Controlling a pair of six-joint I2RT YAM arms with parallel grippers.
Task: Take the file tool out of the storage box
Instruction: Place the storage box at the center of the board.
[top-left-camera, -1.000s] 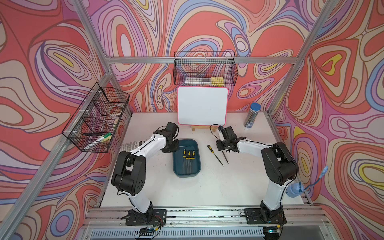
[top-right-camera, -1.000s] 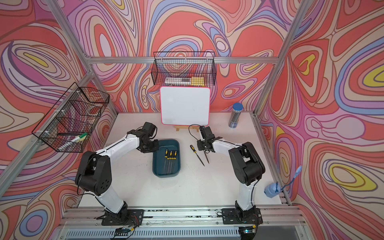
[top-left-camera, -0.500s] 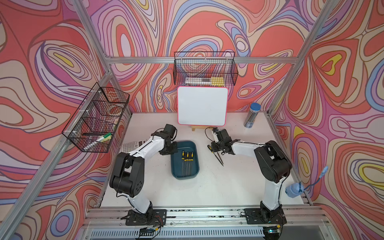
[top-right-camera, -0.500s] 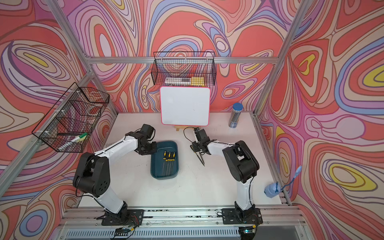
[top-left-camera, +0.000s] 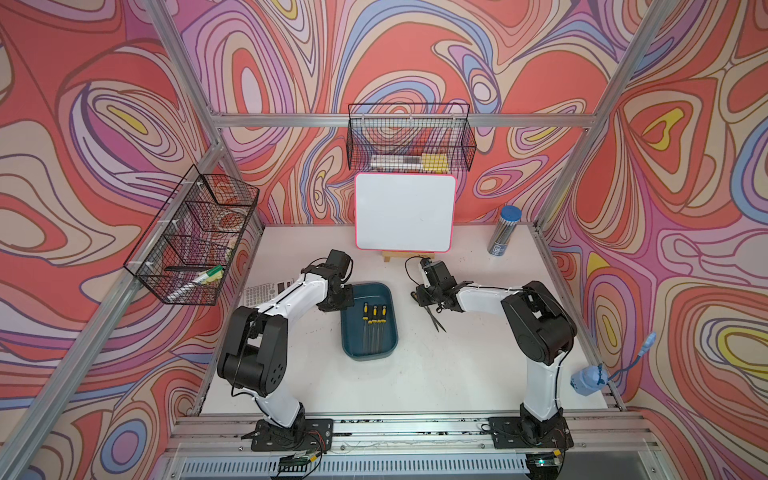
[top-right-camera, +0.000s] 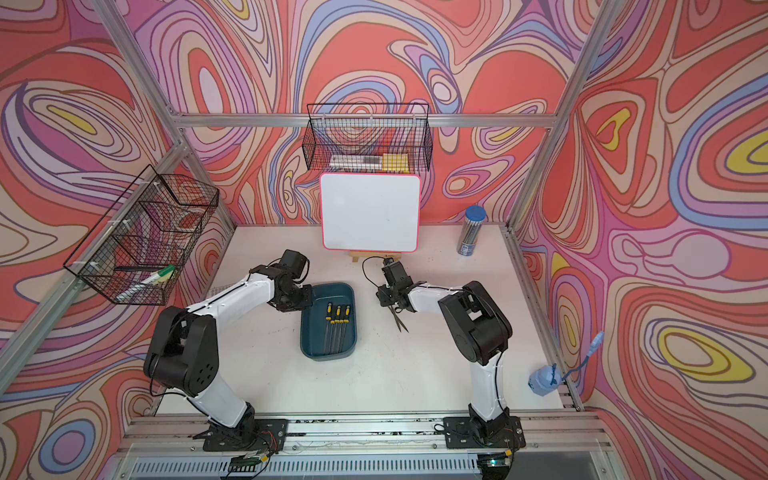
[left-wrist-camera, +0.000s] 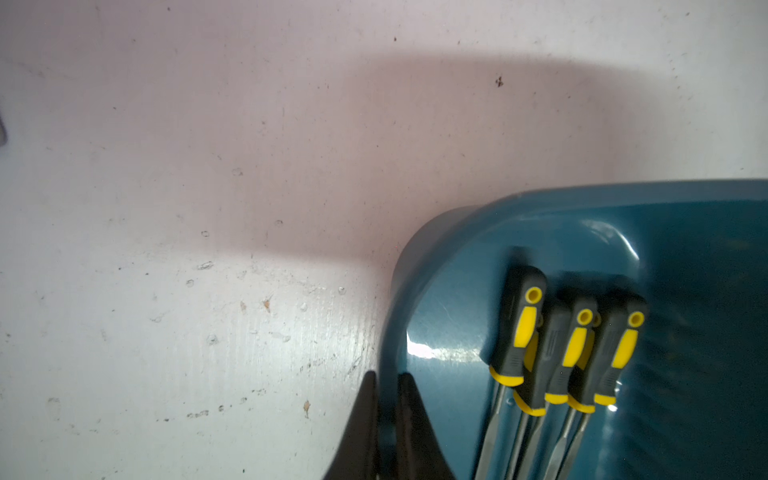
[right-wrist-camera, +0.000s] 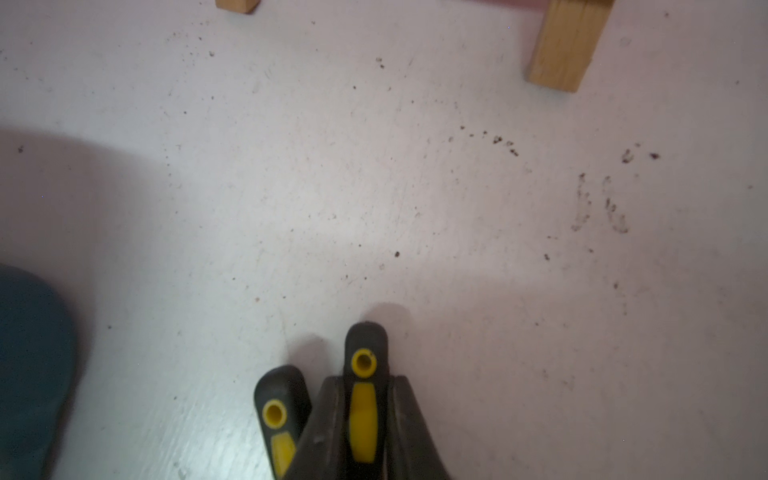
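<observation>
On the left, the left gripper (left-wrist-camera: 387, 380) is pinched tight on the far-left wall of the teal storage box (top-left-camera: 376, 293), which sits mid-table. Several files (left-wrist-camera: 577, 345) with yellow-and-black handles lie inside it. Right of the box, the right gripper (right-wrist-camera: 366, 381) is clamped on the handle of a file (right-wrist-camera: 364, 353). A second file (right-wrist-camera: 278, 411) lies on the white table (right-wrist-camera: 415, 187) just beside it.

Right wrist view: held file (right-wrist-camera: 365, 374) and second file (right-wrist-camera: 277, 411) both run off the frame edge, shafts unseen; storage box (right-wrist-camera: 29, 365) is just a blurred corner. Left wrist view: boxed files (left-wrist-camera: 561, 353) cut off mid-shaft, left gripper (left-wrist-camera: 387, 382) fingers cropped at the base. In both top views: right gripper (top-left-camera: 424, 298) seems to cover both handles; calculator (top-left-camera: 259, 293) half hidden behind left arm (top-left-camera: 291, 299).
</observation>
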